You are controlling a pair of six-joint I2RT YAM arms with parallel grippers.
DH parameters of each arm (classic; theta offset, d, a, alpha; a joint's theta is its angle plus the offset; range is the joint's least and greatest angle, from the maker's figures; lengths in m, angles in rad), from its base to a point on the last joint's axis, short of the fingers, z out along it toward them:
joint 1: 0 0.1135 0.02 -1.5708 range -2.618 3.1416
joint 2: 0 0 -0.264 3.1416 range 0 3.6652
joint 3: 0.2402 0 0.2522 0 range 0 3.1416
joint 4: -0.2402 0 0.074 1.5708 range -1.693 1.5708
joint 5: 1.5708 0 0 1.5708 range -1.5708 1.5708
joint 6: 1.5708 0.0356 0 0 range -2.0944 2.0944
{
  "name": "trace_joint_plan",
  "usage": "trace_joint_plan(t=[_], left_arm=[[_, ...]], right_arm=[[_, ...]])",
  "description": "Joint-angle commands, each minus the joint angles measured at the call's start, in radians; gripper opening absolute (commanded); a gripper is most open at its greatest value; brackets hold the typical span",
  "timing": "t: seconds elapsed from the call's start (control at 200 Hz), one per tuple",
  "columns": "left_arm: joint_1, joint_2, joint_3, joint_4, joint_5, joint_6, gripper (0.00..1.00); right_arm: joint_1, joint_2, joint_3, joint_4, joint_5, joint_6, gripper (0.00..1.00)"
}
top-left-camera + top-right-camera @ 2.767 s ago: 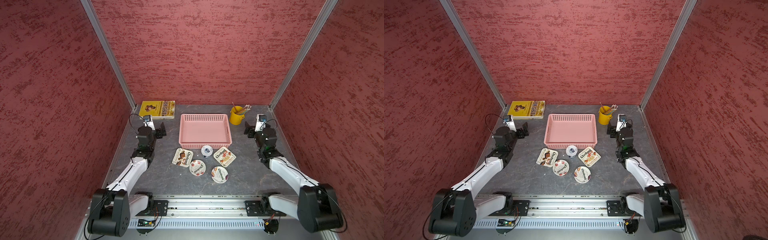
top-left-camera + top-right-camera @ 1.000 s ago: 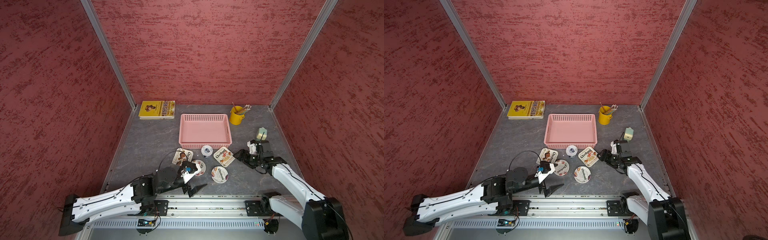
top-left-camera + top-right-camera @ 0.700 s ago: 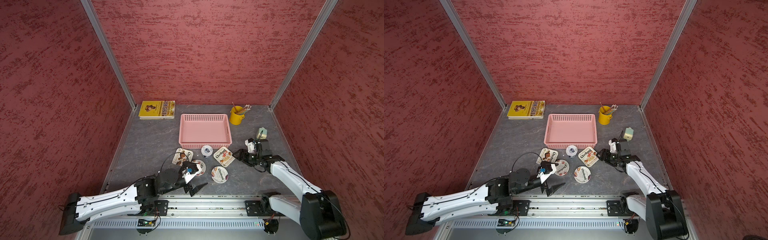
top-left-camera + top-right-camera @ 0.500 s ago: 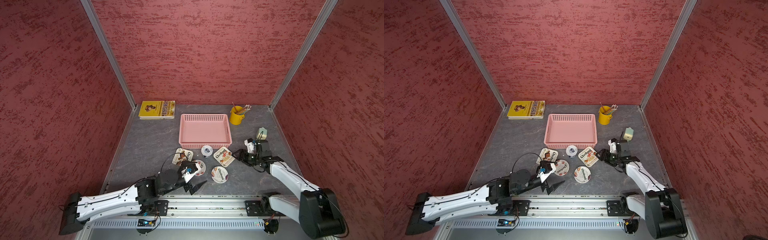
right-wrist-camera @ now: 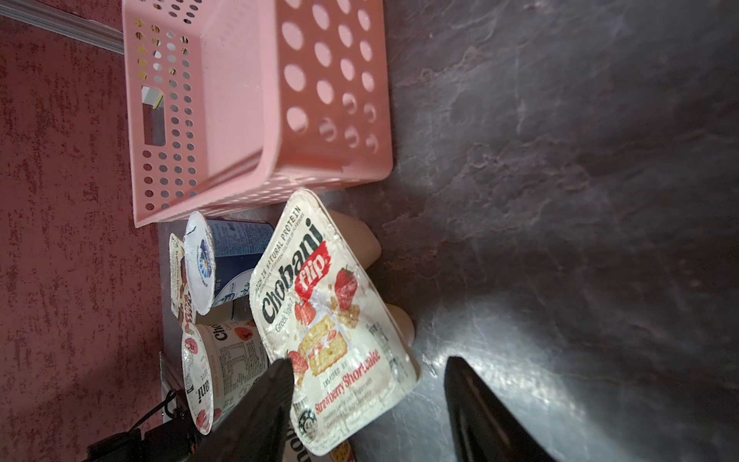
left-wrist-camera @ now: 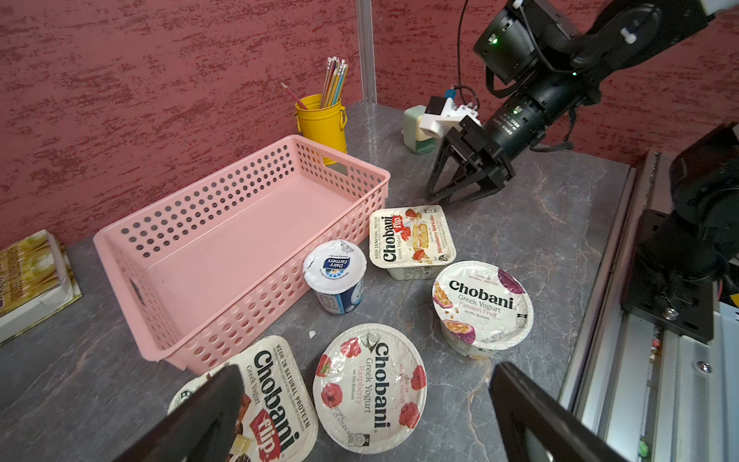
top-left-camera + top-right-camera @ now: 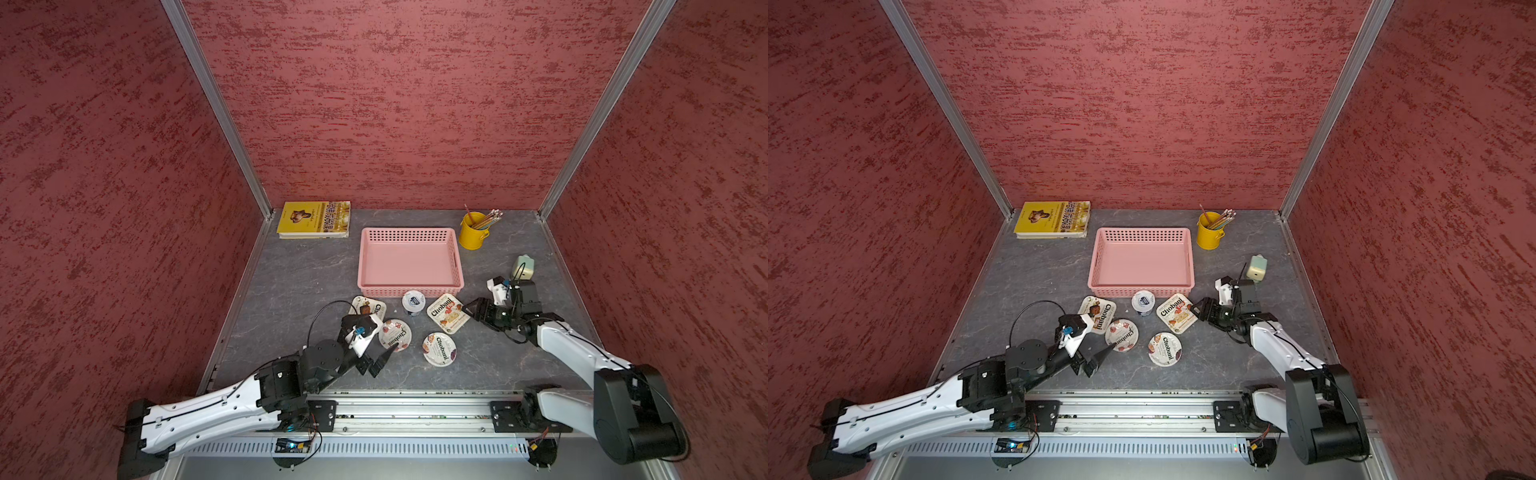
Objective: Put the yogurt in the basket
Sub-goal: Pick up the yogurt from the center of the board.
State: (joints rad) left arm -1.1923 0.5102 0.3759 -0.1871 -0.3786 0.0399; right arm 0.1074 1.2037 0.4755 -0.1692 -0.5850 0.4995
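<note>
The strawberry yogurt cup [image 7: 448, 312] sits lid up, long axis slanting from the basket [image 7: 386, 291] toward my open right jaws; left jaws open too.

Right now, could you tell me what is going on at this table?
The robot is set to load yogurt cups into the basket, which holds nothing yet. All five stand on the table in front of it. The left claw is open beside the raspberry cup. The right claw is open at the edge of the strawberry Flip cup. Neither holds anything.
</note>
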Motion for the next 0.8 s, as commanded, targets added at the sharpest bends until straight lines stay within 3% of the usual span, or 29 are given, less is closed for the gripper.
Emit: trace_joint_plan(t=[0.0,0.406,0.796], left_arm=[[0.024,0.019,-0.018,-0.009,-0.023,-0.026,1.00],[0.137,0.063,-0.055,0.116,0.131,-0.017,1.00],[0.158,0.099,-0.064,0.132,0.198,-0.024,1.00]], right_arm=[[-0.011,0.012,-0.012,0.049,-0.018,-0.017,0.63],[-0.014,0.095,-0.014,0.117,-0.061,-0.026,0.55],[-0.014,0.112,-0.012,0.124,-0.072,-0.027,0.40]])
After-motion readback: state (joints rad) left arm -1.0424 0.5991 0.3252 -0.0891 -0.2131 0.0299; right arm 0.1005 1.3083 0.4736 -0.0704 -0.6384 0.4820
